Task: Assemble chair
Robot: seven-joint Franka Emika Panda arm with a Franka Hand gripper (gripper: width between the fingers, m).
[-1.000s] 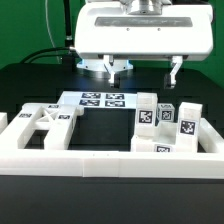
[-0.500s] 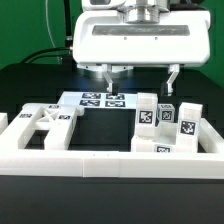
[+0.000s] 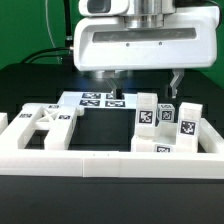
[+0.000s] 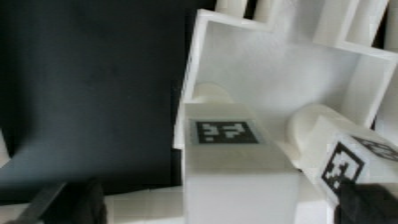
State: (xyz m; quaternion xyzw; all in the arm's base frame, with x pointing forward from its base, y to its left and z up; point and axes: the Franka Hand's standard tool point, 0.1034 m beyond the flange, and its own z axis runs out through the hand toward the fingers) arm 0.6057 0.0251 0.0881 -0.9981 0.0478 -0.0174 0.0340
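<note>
I am hovering my gripper (image 3: 146,88), jaws spread wide and holding nothing, above the chair's tagged blocks (image 3: 160,122), which are standing clustered at the exterior view's right beside the border rail (image 3: 100,160), long axes upright.

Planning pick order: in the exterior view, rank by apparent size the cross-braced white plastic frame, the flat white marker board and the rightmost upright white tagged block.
1. Cross-braced frame
2. Marker board, farther back, so close call
3. Rightmost block, clearly smallest
</note>
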